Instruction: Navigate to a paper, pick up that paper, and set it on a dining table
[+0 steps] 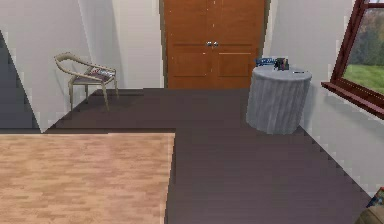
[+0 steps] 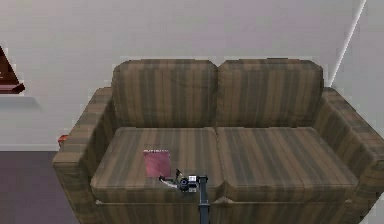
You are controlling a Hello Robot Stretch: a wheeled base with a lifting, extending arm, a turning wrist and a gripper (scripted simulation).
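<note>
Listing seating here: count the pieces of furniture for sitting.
2: a chair at the forward view's left, and a striped sofa in the arm side view. Others may be hidden.

The window (image 1: 362, 50) runs off the forward view's right edge and the door (image 1: 213, 45) loses its top. The dark bits (image 1: 280, 64) on the round table (image 1: 275, 110) are too small for me to name. Can't tell if the gripper (image 2: 168, 180) holds anything, pink sheet (image 2: 155, 160) lying right at it.
</note>
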